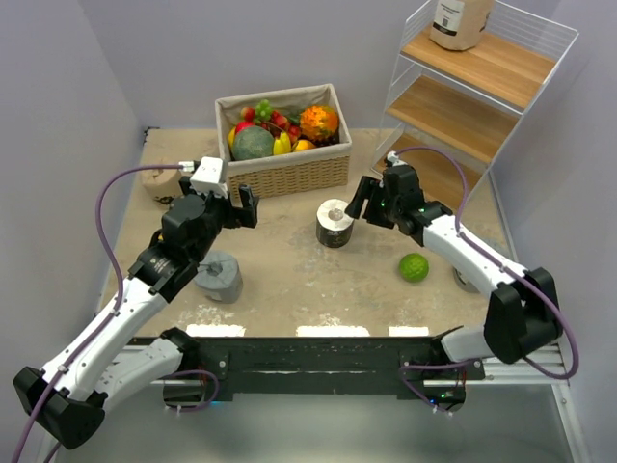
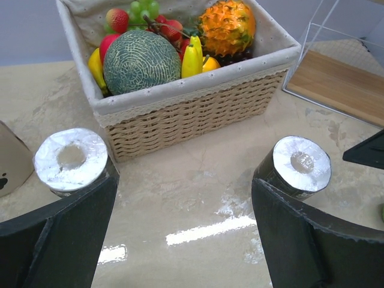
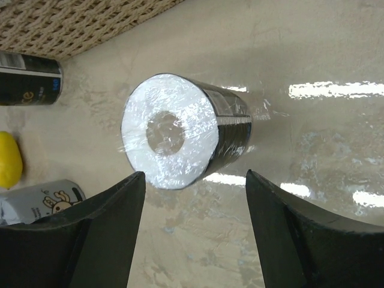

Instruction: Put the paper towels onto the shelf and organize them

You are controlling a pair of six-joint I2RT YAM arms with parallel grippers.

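A black paper towel roll [image 1: 335, 223] with a white end stands mid-table. In the right wrist view this black roll [image 3: 180, 135] lies just ahead of my open, empty right gripper [image 3: 195, 228], not between the fingers. My right gripper [image 1: 355, 201] is just to its right. My left gripper [image 1: 249, 205] is open and empty [image 2: 186, 240], between that roll [image 2: 302, 163] and a second black roll [image 2: 71, 159]. A grey roll [image 1: 220, 276] stands by the left arm. A tan roll [image 1: 159, 180] sits far left. The white wire shelf [image 1: 482, 96] holds one light roll [image 1: 461, 21] on top.
A wicker fruit basket [image 1: 289, 174] stands at the back centre, close behind both grippers. A green lime [image 1: 415, 267] lies right of centre. A grey shape [image 1: 466, 280] is partly hidden under the right arm. The shelf's bottom board [image 2: 342, 84] is at table level.
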